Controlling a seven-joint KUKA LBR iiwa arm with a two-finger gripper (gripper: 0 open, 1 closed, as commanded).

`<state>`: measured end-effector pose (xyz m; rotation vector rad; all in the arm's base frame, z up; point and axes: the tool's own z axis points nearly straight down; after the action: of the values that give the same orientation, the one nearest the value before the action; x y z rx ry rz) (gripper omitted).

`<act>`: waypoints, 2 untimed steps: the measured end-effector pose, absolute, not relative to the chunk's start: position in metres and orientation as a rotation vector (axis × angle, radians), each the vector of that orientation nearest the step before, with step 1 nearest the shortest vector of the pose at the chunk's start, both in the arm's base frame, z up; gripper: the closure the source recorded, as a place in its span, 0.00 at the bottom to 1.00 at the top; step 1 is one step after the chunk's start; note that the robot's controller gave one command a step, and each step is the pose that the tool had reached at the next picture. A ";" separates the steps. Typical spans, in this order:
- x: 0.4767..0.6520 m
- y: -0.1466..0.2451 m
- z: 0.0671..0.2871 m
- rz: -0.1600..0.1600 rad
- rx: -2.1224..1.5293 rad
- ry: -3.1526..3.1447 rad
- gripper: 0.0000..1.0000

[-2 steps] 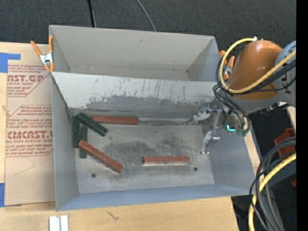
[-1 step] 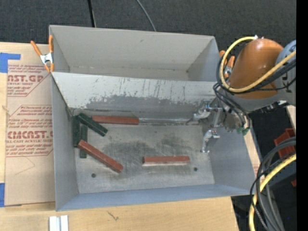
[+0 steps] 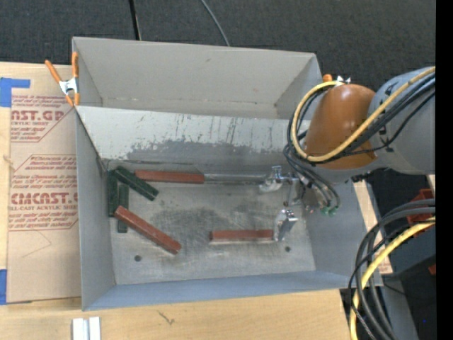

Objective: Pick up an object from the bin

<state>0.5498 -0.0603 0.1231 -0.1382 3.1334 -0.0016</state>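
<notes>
One splayed pincer (image 3: 280,202) low beside nearest brown bar (image 3: 241,236)

— Where does the arm (image 3: 414,119) come in?
— From the right, its grey bulk bent down towards the left, with an orange cover (image 3: 340,126) at the wrist and yellow and black cables (image 3: 306,119) looped round it.
— And the pincer (image 3: 280,202)?
— It points down and left, its two metal fingers (image 3: 287,224) spread well apart.

hand (image 3: 280,202) low at right of grey bin (image 3: 191,69), fingers spread | lower fingertip by right end of near red-brown bar (image 3: 241,236) | back red-brown bar (image 3: 170,178), slanted red-brown bar (image 3: 147,229), three dark green bars (image 3: 134,181) at left
</notes>
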 end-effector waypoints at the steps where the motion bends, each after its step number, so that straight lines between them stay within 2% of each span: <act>1: 0.533 -0.035 0.131 0.001 -0.191 3.137 0.00; 2: 0.542 -0.024 0.132 0.001 -0.152 3.136 0.00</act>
<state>0.5418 -0.0243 0.1315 -0.1525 3.1356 0.0013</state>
